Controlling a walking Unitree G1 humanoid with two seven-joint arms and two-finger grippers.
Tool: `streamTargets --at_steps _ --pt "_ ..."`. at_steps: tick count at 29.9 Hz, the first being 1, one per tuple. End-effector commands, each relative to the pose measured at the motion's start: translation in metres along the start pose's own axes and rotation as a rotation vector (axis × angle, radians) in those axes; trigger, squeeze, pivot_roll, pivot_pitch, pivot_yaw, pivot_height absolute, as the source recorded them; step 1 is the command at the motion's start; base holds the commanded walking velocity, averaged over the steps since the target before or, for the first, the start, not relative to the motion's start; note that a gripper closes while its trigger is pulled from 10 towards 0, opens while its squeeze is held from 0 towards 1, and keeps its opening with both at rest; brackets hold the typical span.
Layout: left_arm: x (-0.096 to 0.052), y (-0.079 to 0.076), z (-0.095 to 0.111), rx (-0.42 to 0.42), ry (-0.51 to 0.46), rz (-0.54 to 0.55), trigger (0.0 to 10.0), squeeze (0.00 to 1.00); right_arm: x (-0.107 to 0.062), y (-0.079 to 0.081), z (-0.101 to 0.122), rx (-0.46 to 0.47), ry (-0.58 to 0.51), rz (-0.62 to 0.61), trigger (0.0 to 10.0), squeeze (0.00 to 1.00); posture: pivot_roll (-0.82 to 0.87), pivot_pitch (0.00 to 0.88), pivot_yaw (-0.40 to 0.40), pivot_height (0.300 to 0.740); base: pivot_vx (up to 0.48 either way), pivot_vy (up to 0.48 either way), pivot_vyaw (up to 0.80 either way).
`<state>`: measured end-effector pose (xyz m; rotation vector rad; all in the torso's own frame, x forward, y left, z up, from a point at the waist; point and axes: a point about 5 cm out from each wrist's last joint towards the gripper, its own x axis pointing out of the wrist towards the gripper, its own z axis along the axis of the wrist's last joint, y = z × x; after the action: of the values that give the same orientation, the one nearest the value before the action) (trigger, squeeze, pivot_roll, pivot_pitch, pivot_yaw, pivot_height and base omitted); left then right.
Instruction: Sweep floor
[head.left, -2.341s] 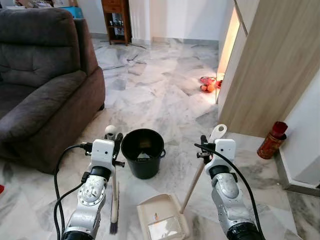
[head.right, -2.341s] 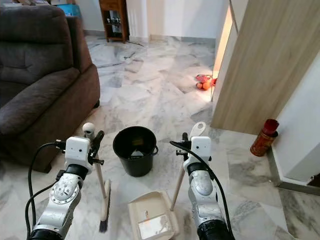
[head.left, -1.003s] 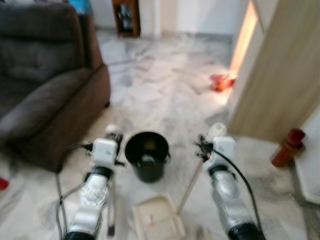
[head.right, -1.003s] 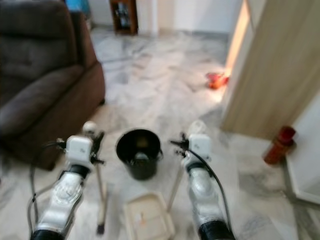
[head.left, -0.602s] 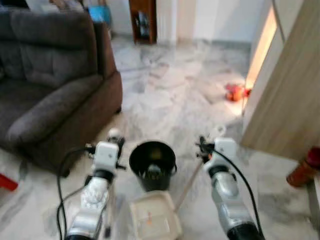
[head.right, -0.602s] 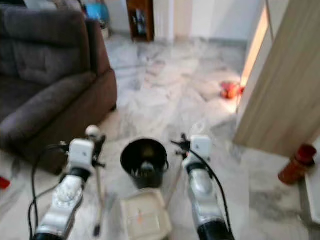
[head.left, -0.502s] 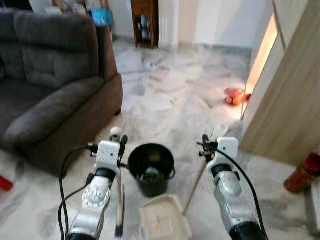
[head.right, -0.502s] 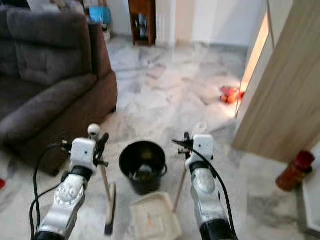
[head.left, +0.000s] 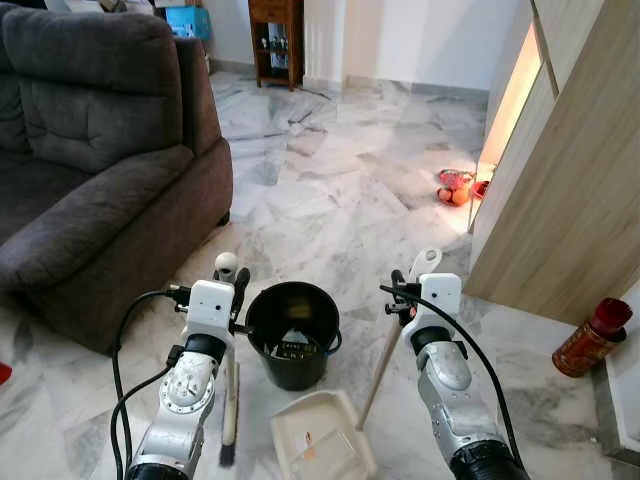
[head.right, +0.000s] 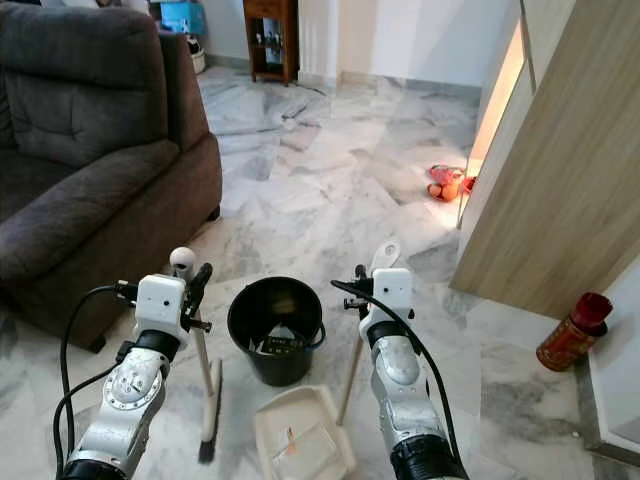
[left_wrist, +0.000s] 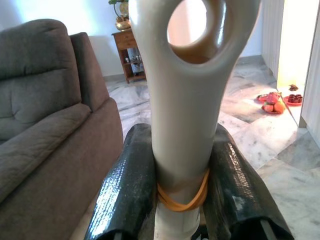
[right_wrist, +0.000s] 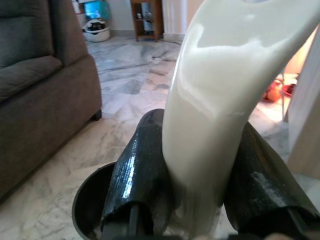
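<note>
My left pincer (head.left: 232, 290): clamped on the broom (head.left: 229, 400) handle near its top, a rubber band (left_wrist: 182, 197) round the handle between the fingers (left_wrist: 127, 185). The broom runs down from the pincer to the floor (head.left: 330, 190), nearly upright, bristles (head.left: 227, 455) resting on the marble below my left forearm.

My right pincer (head.right: 366, 277): clamped on the dustpan (head.right: 300, 435) handle just below its looped end. That handle slants down and toward my left; the pan lies flat on the floor between my two arms.

Bucket (head.left: 293, 330): black, standing on the floor between the pincers, just beyond the pan; some litter inside, hard to make out.

Relation for the next sweep, as I judge it: bristles lie just to the left of the pan, so the left arm drives rightward.

A small orange fleck sits in the pan; its near edge is cut off.
</note>
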<state>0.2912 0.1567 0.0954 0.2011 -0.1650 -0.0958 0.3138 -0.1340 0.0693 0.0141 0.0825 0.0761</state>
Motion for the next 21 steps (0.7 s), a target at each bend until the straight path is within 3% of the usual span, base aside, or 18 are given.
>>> streamTargets --at_steps 1,8,14,21 --pt "0.002 0.002 0.006 0.008 -0.036 -0.002 10.0 0.0 0.003 0.005 0.017 -0.022 -0.064 0.038 10.0 0.0 0.09 0.0 0.032 0.74 0.0 0.0 0.0" --pt "0.002 0.002 0.006 0.007 -0.035 -0.003 10.0 0.0 0.003 0.008 0.03 -0.075 -0.036 0.081 10.0 0.0 0.09 0.0 0.033 0.74 0.0 0.0 0.0" --pt "0.002 0.002 0.006 0.006 -0.034 -0.006 10.0 0.0 0.002 0.003 0.056 -0.106 -0.027 0.091 10.0 0.0 0.09 0.0 0.037 0.74 0.0 0.0 0.0" --pt "0.004 0.002 0.007 0.003 -0.036 -0.01 10.0 0.0 0.002 0.008 0.084 -0.024 -0.021 0.106 10.0 0.0 0.09 0.0 0.039 0.74 0.0 0.0 0.0"
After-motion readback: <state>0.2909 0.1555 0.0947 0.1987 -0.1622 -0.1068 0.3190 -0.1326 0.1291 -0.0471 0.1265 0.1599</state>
